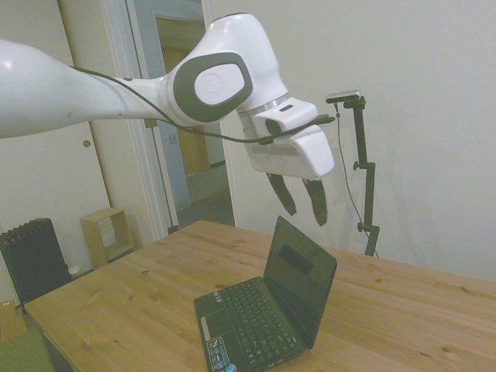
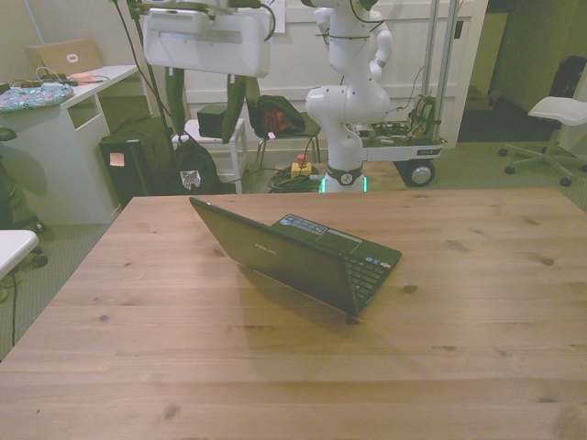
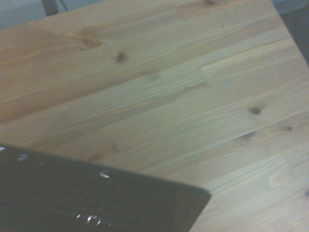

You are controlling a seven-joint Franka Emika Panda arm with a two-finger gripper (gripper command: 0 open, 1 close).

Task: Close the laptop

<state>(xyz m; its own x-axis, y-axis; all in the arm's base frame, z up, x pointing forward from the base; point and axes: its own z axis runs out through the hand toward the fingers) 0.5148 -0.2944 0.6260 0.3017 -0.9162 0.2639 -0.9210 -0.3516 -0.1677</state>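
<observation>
A small black laptop [image 1: 267, 306] lies open on the wooden table [image 1: 124, 302], its lid raised and leaning a little back. From the front view I see the lid's back [image 2: 293, 252] and a strip of keyboard. My gripper [image 1: 305, 217] hangs open in the air just above the lid's top edge, touching nothing. In the front view the gripper [image 2: 206, 124] is high above the table, over the laptop's end on the front view's left. The wrist view shows one dark corner of the laptop [image 3: 96, 198] on the table boards.
Beyond the table's far edge are a chair with a bag [image 2: 275, 115], a black box on a small stand [image 2: 215, 121] and a white desk [image 2: 73, 101]. A white office chair [image 2: 555, 119] is at the front view's right.
</observation>
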